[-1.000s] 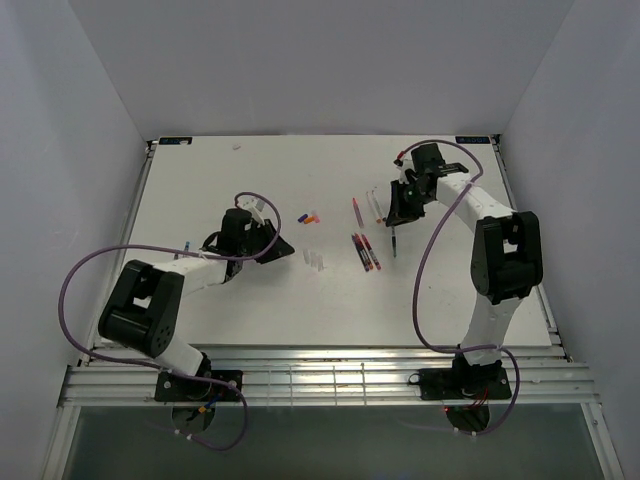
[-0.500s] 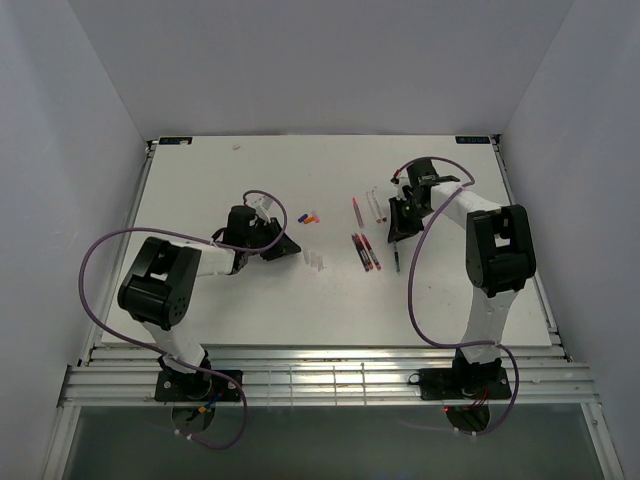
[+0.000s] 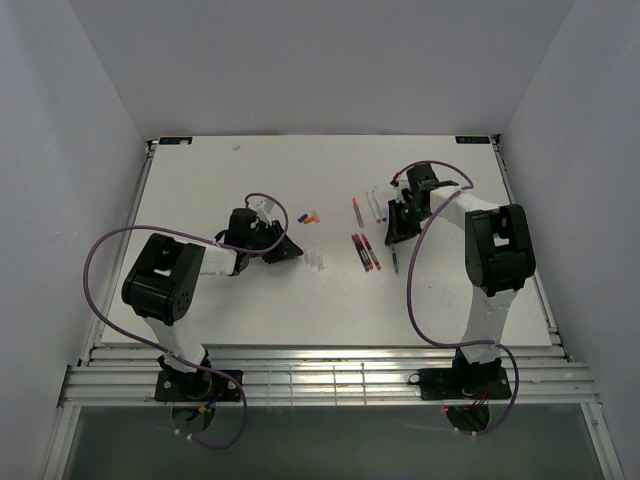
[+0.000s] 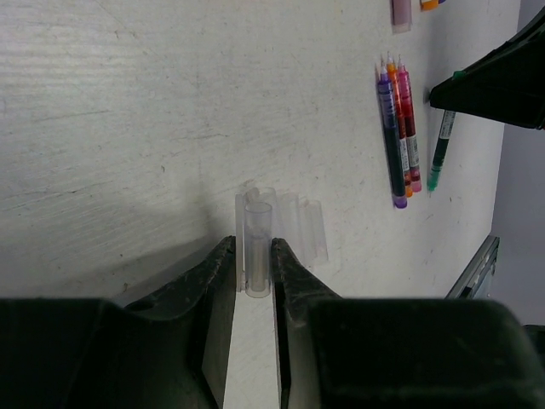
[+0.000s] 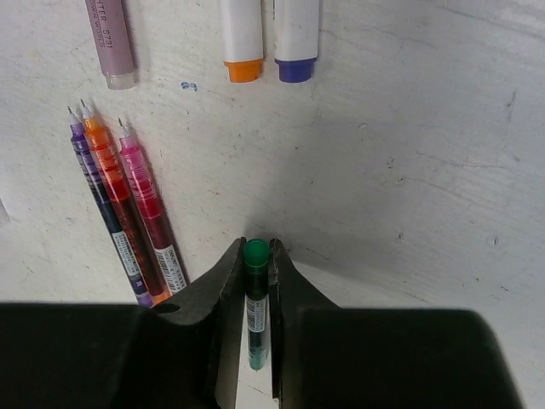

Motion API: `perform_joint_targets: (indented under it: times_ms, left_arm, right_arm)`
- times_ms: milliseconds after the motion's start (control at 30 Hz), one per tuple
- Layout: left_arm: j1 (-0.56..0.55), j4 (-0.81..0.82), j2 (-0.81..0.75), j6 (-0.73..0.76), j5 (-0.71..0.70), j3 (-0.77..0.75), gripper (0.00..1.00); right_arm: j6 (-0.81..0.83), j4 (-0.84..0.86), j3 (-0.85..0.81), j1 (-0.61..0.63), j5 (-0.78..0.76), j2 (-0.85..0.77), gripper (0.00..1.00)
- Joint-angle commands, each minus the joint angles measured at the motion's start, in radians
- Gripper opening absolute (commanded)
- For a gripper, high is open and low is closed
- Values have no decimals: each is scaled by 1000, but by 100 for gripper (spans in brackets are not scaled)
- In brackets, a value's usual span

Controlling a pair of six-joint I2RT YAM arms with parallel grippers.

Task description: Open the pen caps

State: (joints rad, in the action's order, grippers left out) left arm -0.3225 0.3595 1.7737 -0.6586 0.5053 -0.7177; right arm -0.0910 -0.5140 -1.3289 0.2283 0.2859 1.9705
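My left gripper (image 3: 287, 250) is low over the table, opening around a pale translucent pen cap (image 4: 258, 247). Its tip is beside more translucent caps (image 4: 304, 227), which also show in the top view (image 3: 316, 262). My right gripper (image 3: 394, 234) is shut on a green pen (image 5: 256, 294), whose round green end sits at the fingertips. The pen's lower part (image 3: 396, 262) sticks out below the gripper. Three uncapped pens (image 5: 128, 213), purple, orange and pink, lie side by side to its left (image 3: 365, 251). Small orange, blue and red caps (image 3: 310, 216) lie further back.
Three capped pens lie beyond the right gripper: a pinkish one (image 5: 110, 41), a whitish one with an orange end (image 5: 241, 36) and a whitish one with a purple end (image 5: 296, 36). White table (image 3: 200, 180) with walls on three sides.
My left gripper has moved lower, beside the translucent caps. My right gripper has moved nearer and lower with the green pen, which now lies further forward.
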Motion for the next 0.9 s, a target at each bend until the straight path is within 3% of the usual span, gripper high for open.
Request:
perform_joint_targets:
  times_ms: [0, 467, 700, 867]
  left_arm:
    - [5, 33, -3, -4, 16, 21, 33]
    - [13, 36, -5, -10, 21, 23, 38]
    - [26, 35, -69, -12, 9, 46, 39]
    - [63, 13, -158, -12, 27, 58, 39]
  right_arm:
    - [5, 61, 20, -3, 6, 16, 14]
    - [-10, 98, 33, -3, 75, 11, 23]
    - [-21, 117, 40, 0, 151, -21, 32]
    - [-13, 144, 74, 5, 219, -77, 33]
